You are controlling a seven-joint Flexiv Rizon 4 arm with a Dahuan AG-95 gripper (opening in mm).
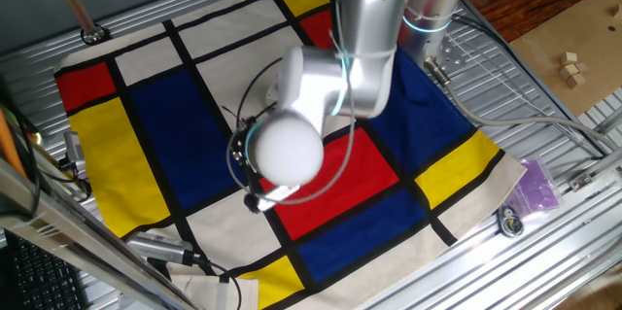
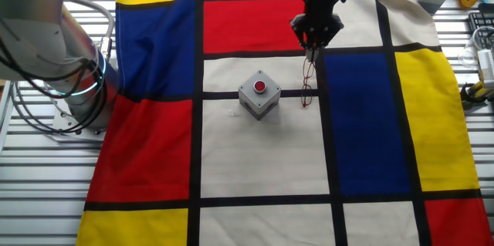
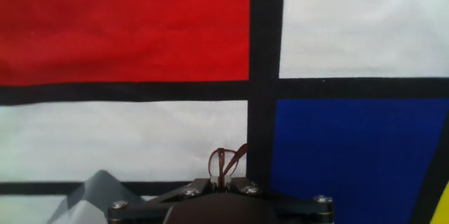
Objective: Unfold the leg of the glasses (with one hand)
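The glasses (image 2: 307, 84) are a thin dark brownish wire frame hanging from my gripper above the white panel beside the blue one, just right of the grey box. My gripper (image 2: 312, 45) stands right above their far end, with the jaws closed on a thin part of the frame. I cannot tell whether that part is the leg. In the hand view the glasses (image 3: 226, 161) show as small brown loops rising from between my fingertips, and the gripper (image 3: 220, 182) is shut on them. In the one fixed view the arm hides most of the glasses and the fingers.
A grey box with a red button (image 2: 258, 94) stands left of the glasses; its corner shows in the hand view (image 3: 98, 187). The colour-block cloth (image 2: 255, 161) covers the table. The arm's base (image 2: 73, 84) and cables are at the left. A purple bag (image 1: 535, 184) lies off the cloth.
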